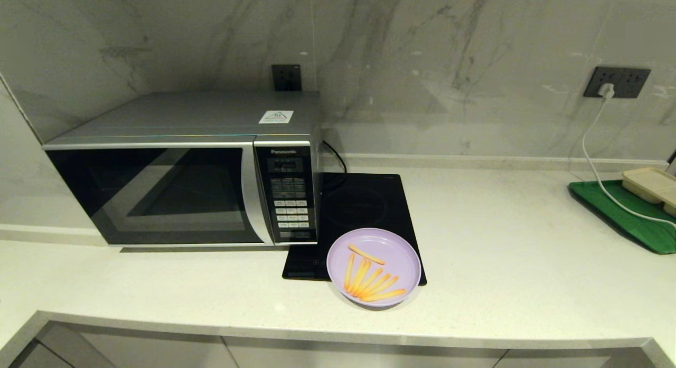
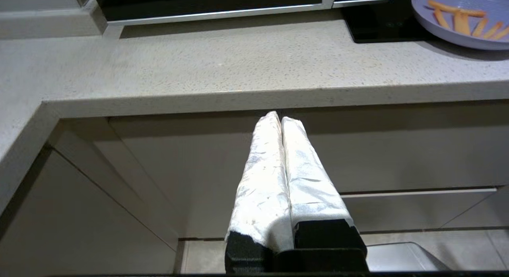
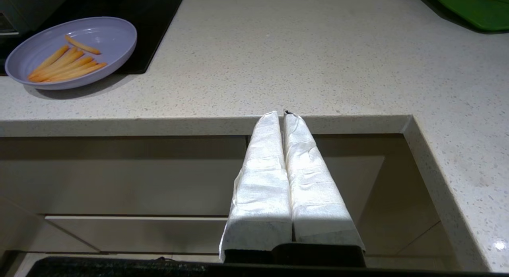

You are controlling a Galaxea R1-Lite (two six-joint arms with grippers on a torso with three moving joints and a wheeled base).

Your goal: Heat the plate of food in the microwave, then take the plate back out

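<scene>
Left end effector [image 2: 280, 120]: one, fingers pressed together, below the desk [image 2: 238, 66] edge.
Right end effector [image 3: 282, 115]: one, fingers together, likewise.
Plate of food [image 1: 374, 266]: one, ahead of both, seven fries.
Microwave [image 1: 185, 170]: one, door closed.

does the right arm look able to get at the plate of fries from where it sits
Probably yes. The right claw is shut, parked below the counter edge, and only bare counter lies between it and the plate of fries, which overhangs the cooktop.
</scene>
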